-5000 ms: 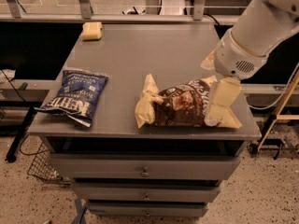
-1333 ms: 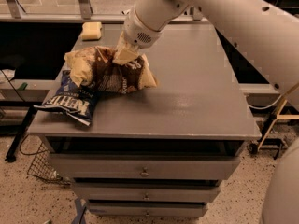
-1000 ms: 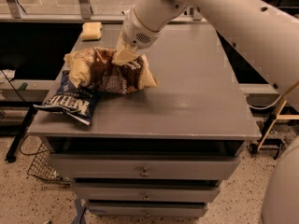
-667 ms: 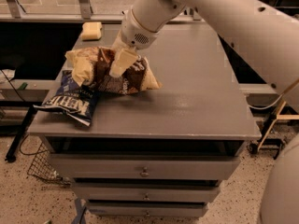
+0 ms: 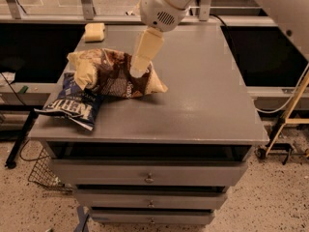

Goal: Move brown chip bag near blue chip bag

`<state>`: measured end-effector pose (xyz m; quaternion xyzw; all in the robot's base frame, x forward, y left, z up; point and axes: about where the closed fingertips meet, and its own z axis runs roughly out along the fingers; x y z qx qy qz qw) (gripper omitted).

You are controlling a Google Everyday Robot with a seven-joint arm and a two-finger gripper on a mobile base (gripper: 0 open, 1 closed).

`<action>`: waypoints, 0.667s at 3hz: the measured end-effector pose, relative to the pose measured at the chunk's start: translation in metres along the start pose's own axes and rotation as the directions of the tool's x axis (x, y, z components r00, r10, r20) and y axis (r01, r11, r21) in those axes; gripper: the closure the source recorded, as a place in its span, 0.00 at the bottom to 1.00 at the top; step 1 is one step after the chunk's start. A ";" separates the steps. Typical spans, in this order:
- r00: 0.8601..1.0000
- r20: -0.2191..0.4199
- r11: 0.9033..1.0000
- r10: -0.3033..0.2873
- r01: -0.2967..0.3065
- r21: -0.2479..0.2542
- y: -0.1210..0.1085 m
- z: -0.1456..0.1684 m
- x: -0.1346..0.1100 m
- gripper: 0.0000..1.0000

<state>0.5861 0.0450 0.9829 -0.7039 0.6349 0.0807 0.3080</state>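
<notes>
- Your brown chip bag (image 5: 113, 76) lies on its side on the left half of the table (image 5: 203, 95), toward the middle of its depth.
- Its long axis runs left to right across the table, a little skewed: the pale left end sits slightly farther back, and the pale right end points toward the table's front right.
- The dark brown middle faces up, crumpled and puffed.
- The bag's left end touches the blue chip bag (image 5: 72, 103) and overlaps that bag's back edge.
- The blue chip bag lies flat at the front left of the table. Its long axis runs back to front, its white lettering is at the near end, and one corner reaches the table's left edge.
- Your gripper (image 5: 137, 70) hangs from the white arm (image 5: 166, 4) above the brown chip bag, right of its centre. You cannot tell how far it is open, but it does not have hold of the bag.
- A yellow block (image 5: 94, 31) sits at the back left corner, well apart from both bags.
- Under the tabletop are three drawers (image 5: 149, 170), all shut, so their contents are hidden.
- A wire basket (image 5: 41, 175) stands on the floor at the left; you cannot tell what it holds.
</notes>
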 end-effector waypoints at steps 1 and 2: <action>0.998 -0.034 0.996 0.056 -0.053 0.070 0.013 -0.048 0.021 0.00; 0.977 -0.057 0.975 0.207 -0.201 0.100 0.031 -0.070 0.080 0.00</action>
